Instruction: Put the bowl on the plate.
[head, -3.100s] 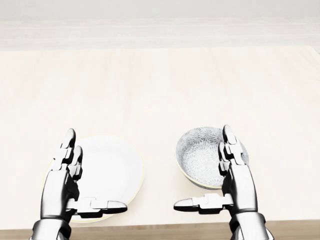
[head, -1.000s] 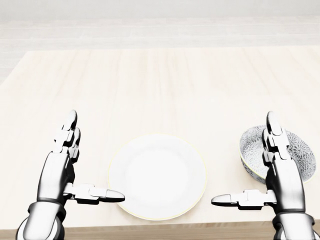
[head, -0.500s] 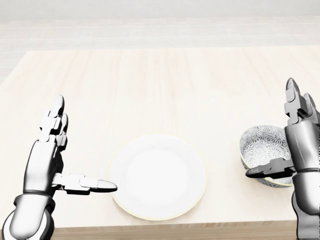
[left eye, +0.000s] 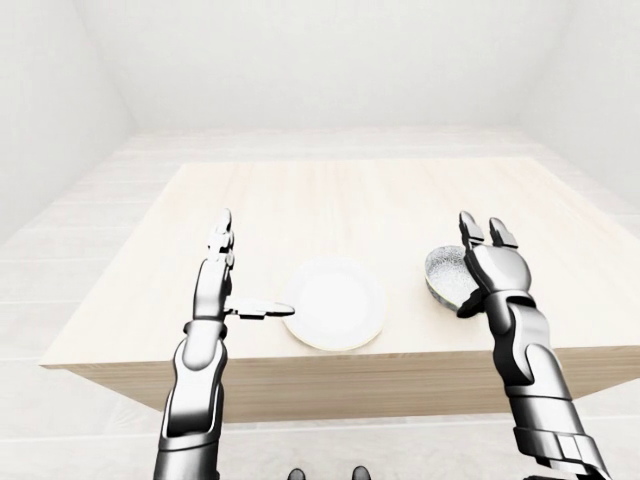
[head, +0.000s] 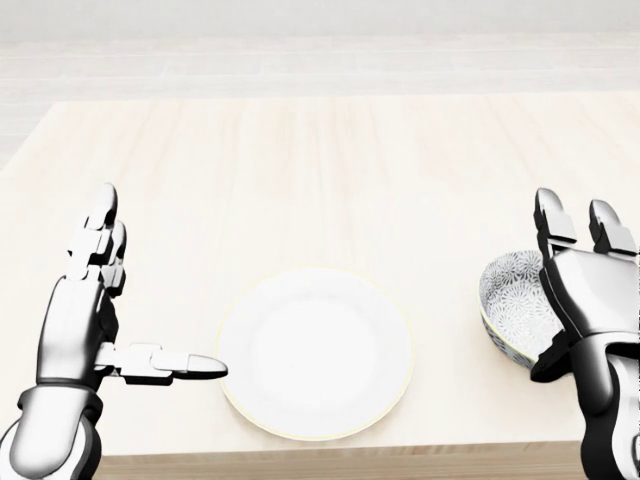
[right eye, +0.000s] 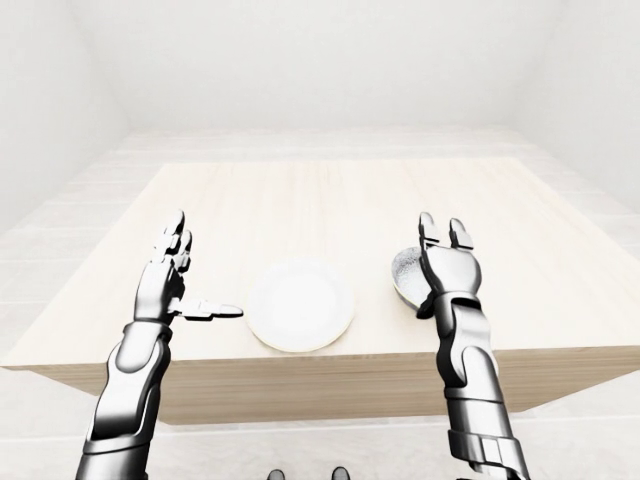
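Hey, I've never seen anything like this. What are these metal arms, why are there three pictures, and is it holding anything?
These are computer-rendered pictures of a simulated humanoid robot that a person steers remotely. All three come from cameras on its head, looking out over its own arms. One is a close head view looking down, and the two wider eye views show nearly the same scene. The silver shapes are its three-finger hands. The left hand hangs open to the left of a white plate. The right hand is also open, spread over a patterned bowl and hiding part of it. Whether it touches the bowl is unclear. Both dishes sit on a pale wooden table, near its bottom edge in the head view. Nothing is held.
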